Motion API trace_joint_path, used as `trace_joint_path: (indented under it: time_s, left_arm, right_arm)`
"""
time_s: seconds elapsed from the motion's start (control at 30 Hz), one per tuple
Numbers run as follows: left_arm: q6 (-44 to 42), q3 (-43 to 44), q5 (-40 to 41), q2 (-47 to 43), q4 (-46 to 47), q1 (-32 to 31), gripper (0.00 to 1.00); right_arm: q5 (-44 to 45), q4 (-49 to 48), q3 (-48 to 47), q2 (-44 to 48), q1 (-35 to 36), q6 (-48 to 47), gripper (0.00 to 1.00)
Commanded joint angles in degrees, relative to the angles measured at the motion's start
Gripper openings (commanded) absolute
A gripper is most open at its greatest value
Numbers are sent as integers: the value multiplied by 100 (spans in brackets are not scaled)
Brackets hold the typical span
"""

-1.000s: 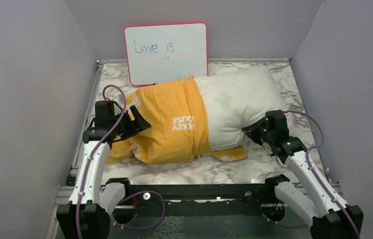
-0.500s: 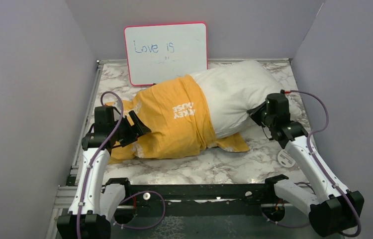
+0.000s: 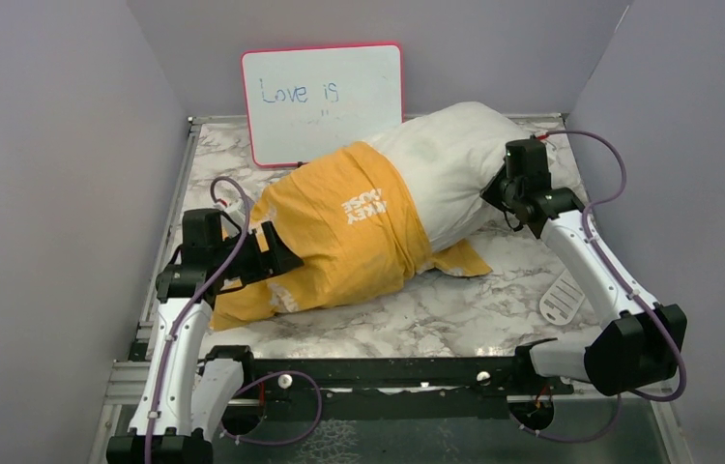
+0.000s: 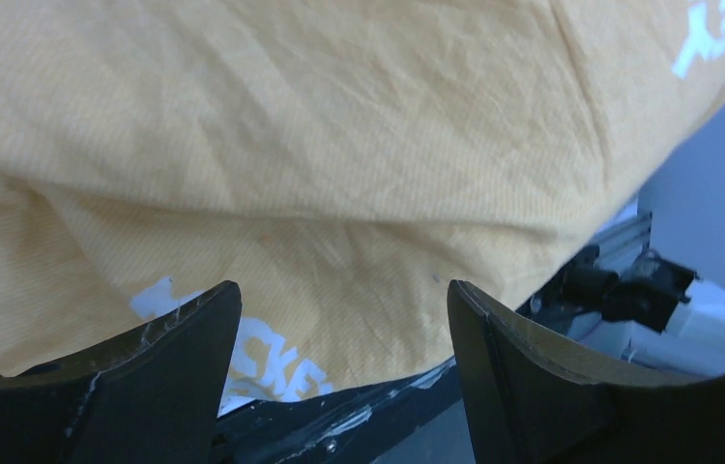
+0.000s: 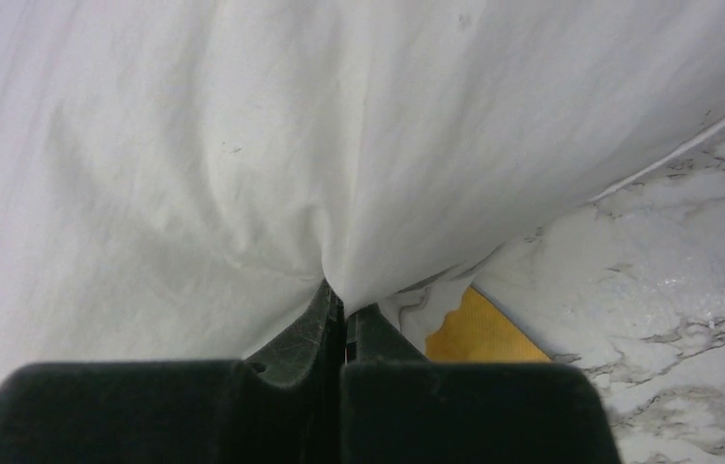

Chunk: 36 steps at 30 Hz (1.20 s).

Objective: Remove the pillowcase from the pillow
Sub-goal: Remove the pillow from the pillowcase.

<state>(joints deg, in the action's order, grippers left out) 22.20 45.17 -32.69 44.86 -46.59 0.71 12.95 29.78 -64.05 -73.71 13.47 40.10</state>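
You are looking at two arms, the left arm [image 3: 177, 329] and the right arm [image 3: 586, 266], and both are wearing smooth white covers with chunky black blocks at the joints. A thin purple cable [image 3: 227, 180] is running along the left one, and a second purple cable [image 3: 618, 164] is running along the right one, with a tiny bit of red showing at its top end. The left fingers [image 4: 165, 367] are showing up black, curved and a little scratched, and the right fingers [image 5: 281, 396] are looking dark and blocky.

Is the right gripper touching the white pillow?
Touching. The right wrist view shows the right gripper with its jaws shut on a pinched fold of the pillow.
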Motion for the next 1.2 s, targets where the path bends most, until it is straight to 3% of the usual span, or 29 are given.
trace_joint_path:
  time_s: [0.0, 0.17, 0.5, 0.7, 0.8, 0.9, 1.17]
  left_arm:
    - [-727, 52, -1111, 87, 92, -295, 80]
    - [-750, 272, -923, 367, 150, -882, 80]
    - [52, 370, 1756, 734, 132, -3336, 80]
    - [214, 362, 1822, 776, 58, -3721, 78]
    - [260, 305, 2367, 1082, -144, -3973, 74]
    - [364, 411, 2880, 1289, -310, -4090, 62]
    - [496, 667, 3583, 929, -706, -4143, 11]
  right_arm:
    - [335, -179, -410, -5, -34, -237, 1]
    - [428, -133, -498, -3, -38, -324, 1]
    - [433, -105, -475, 30, -47, -320, 1]
    - [366, -95, -484, -10, -68, -346, 1]
    - [364, -104, -488, 33, -83, -358, 1]
    - [374, -104, -495, 66, -108, -375, 1]
    - [366, -104, -464, 13, -228, -389, 1]
